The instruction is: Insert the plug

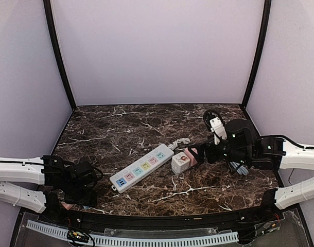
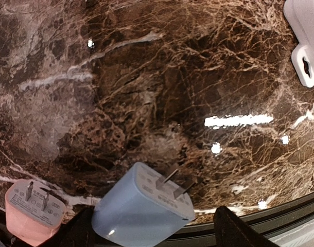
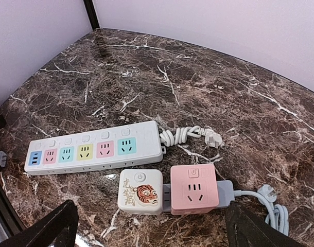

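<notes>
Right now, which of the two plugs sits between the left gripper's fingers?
The light blue plug, inside the left gripper; the pink plug lies outside its fingers, off to one side.

Pale lilac walls (image 1: 157, 51), black corner posts (image 1: 59, 56) — glossy brown marble tabletop (image 1: 121, 123)

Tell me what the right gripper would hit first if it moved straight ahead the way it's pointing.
Most likely the white tiger cube socket and the pink cube socket beside it, lying right ahead of the open right gripper; the power strip sits beyond. Height is unclear.
</notes>
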{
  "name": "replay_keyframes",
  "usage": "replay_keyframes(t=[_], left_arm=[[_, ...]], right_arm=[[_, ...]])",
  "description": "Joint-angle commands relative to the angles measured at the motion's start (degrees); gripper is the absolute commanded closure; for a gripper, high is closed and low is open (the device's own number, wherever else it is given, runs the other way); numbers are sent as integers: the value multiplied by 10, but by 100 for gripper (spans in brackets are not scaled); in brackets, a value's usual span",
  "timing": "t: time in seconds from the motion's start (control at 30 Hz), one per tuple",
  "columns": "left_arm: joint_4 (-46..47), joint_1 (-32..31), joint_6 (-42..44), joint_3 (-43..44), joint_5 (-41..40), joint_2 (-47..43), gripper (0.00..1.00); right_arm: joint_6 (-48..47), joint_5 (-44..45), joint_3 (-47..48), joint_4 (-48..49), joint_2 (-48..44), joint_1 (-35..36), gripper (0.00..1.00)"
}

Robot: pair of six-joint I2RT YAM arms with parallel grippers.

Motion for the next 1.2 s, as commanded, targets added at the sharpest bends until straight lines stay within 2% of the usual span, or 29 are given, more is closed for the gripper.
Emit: replay_keyframes(t=[0.0,0.4,0.57,0.73,0.87,1.17], left_arm=[[9,-2,-5,-10,-13,-3,23],[31,-4,9,4,-6,26,42],[49,-11,14,8,9,42,42],[60,-12,30,17,14,62,34],[85,-14,33,21,25,73,33],[95,-32,45,55,25,124,47]], right_arm=[[-5,5,-9,19,-1,4,1],[-5,8,-16,22,-6,4,1],[-4,8,-19,23,-7,4,1],[-5,7,-20,23,-9,4,1],[-5,8,-22,24,-10,4,1],[-5,8,-27,27,-15,4,1]])
